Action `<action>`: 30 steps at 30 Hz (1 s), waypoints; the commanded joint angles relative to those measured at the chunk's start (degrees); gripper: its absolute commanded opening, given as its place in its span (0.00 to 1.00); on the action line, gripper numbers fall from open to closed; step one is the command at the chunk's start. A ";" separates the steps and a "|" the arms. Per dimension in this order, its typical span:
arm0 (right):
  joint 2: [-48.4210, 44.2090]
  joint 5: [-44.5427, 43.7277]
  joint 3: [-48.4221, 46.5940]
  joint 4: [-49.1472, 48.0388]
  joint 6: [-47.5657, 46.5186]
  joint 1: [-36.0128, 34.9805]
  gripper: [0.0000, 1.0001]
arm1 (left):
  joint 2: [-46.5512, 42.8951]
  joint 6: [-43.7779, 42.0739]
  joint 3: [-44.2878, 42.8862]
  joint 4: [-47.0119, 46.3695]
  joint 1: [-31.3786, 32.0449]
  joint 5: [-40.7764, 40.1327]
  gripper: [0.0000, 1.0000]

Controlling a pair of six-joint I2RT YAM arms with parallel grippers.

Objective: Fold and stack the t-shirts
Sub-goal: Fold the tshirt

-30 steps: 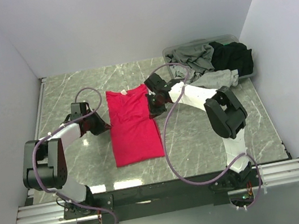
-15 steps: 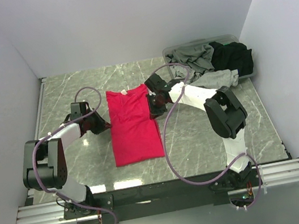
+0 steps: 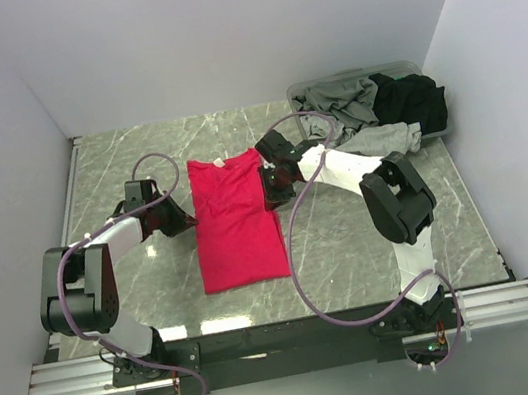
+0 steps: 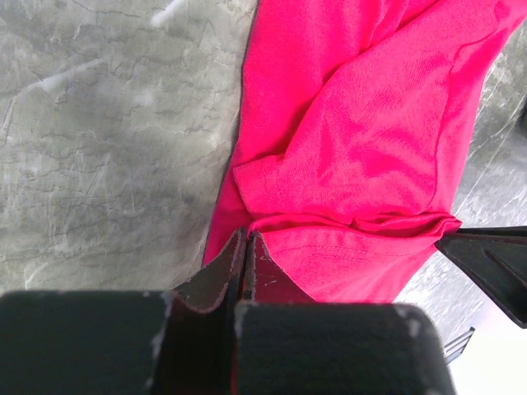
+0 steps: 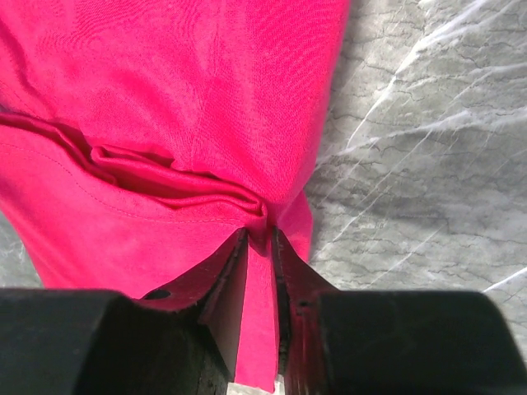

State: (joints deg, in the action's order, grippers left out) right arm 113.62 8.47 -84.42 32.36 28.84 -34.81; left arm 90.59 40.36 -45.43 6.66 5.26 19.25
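Note:
A pinkish-red t-shirt (image 3: 234, 221) lies folded into a long narrow strip on the marble table, collar at the far end. My left gripper (image 3: 184, 218) is at its left edge, shut on the shirt's edge (image 4: 272, 206). My right gripper (image 3: 269, 189) is at its right edge, jaws nearly closed on a pinched fold of the red cloth (image 5: 165, 123). Grey t-shirts (image 3: 341, 98) and a black t-shirt (image 3: 415, 101) lie heaped at the back right.
The grey plastic tub (image 3: 302, 91) under the heap stands at the back right corner. A grey shirt (image 3: 376, 141) spills over its front beside the right arm. White walls close in three sides. Cables loop above both arms.

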 commanded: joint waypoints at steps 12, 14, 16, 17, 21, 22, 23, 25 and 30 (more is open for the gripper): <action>-2.26 -1.70 -1.62 -0.81 -1.16 0.53 0.02 | 0.20 0.42 -0.36 -2.61 -0.16 1.67 0.00; -2.88 -2.05 -0.75 -0.98 -1.07 0.53 0.00 | 0.38 0.42 -0.45 -2.70 -0.16 1.67 0.00; -3.58 -2.32 -0.31 -1.25 -0.98 0.53 0.00 | 0.29 0.51 -0.36 -2.96 -0.16 1.67 0.00; -3.67 -2.40 -0.04 -1.16 -1.07 0.53 0.00 | 0.47 0.42 -0.54 -2.96 -0.16 1.76 0.00; -4.29 -3.11 0.14 -0.89 -0.98 0.62 0.00 | 0.64 0.42 -0.80 -3.05 -0.07 1.85 0.00; -4.37 -3.54 0.14 -0.63 -0.98 0.70 0.00 | 0.64 0.42 -0.80 -3.14 -0.07 2.02 0.00; -4.55 -3.55 0.22 -0.54 -0.98 0.79 0.00 | 0.82 0.42 -0.89 -3.23 -0.07 1.94 0.00; -4.90 -3.81 0.31 -0.54 -0.98 0.97 0.00 | 0.99 0.33 -0.80 -3.23 -0.07 2.11 0.00; -4.99 -3.81 0.66 -0.37 -0.72 1.15 0.00 | 1.35 0.33 -1.24 -3.58 -0.16 2.29 0.00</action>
State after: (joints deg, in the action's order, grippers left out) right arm 112.75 6.46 -83.90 32.16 28.42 -34.46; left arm 91.26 40.34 -45.43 5.91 5.26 20.18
